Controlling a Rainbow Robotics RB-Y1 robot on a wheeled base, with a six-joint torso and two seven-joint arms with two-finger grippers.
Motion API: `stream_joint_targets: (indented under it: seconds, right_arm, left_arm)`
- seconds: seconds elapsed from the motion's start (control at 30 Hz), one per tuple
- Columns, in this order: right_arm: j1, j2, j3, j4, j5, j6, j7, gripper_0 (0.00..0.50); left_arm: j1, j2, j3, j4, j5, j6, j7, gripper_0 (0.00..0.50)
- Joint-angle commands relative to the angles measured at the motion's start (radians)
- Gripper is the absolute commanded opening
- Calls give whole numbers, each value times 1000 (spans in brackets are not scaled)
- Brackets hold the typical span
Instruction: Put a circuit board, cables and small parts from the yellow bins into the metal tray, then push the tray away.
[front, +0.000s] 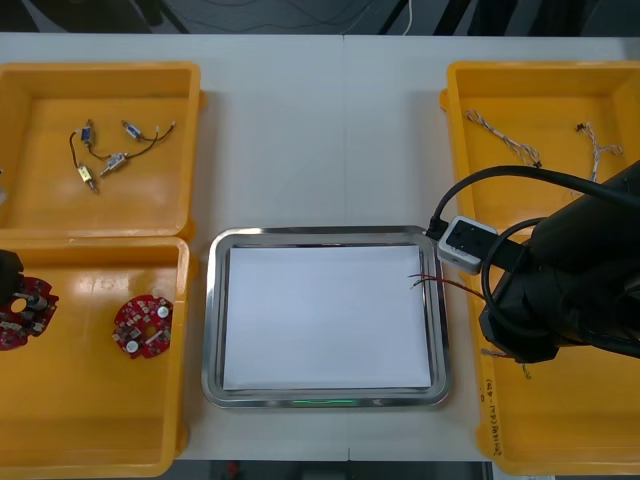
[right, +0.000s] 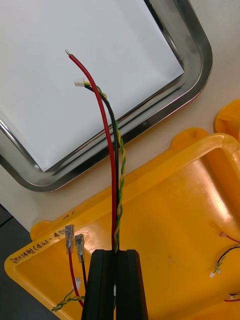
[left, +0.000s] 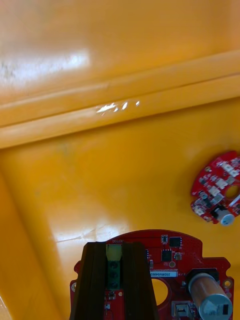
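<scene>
Where the right arm reaches over the near-right yellow bin (front: 560, 440), the right gripper (right: 116, 280) has its black fingers pressed nearly together, clamped on a cable bundle (right: 114, 165) that rises between them. The bundle is made up of a red wire with a bare metal tip, a black wire beside it, and a yellow-and-green twisted pair ending in a small white plug. Its free ends cross the bin's wall and the shiny rim of the metal tray (front: 215, 320), hanging above the right part of the tray's white inside. More loose cables lie in that bin near the fingers, two of them with small metal terminals. At the table's left edge, the left gripper (left: 114, 270) is down in the near-left yellow bin (front: 90, 420), its jaws closed on a yellow-green block that stands on a round red circuit board (left: 170, 255). A second circuit board (front: 143, 325) lies flat just beside it in the same bin. The far-left yellow bin (front: 30, 200) holds small metal parts (front: 110, 150) on dark leads, and the far-right yellow bin (front: 560, 80) holds thin twisted cables (front: 500, 135).
</scene>
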Motion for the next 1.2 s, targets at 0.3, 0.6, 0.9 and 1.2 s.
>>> stream_joint_targets:
  seconds: [0.3,0.6,0.9,1.2]
  right_arm:
    - [-29,14,4,-9,3,8,-13,0]
    - [-29,14,4,-13,3,8,-13,0]
    - [-29,14,4,-13,2,8,-13,0]
    - [-29,14,4,-13,2,8,-13,0]
  left_arm:
    - [-229,41,-247,-157,-44,38,267,0]
    - [-390,11,-465,-180,-98,34,420,0]
    - [-558,-40,-696,-179,-195,32,586,0]
    - [-671,-107,-911,-172,-319,18,733,0]
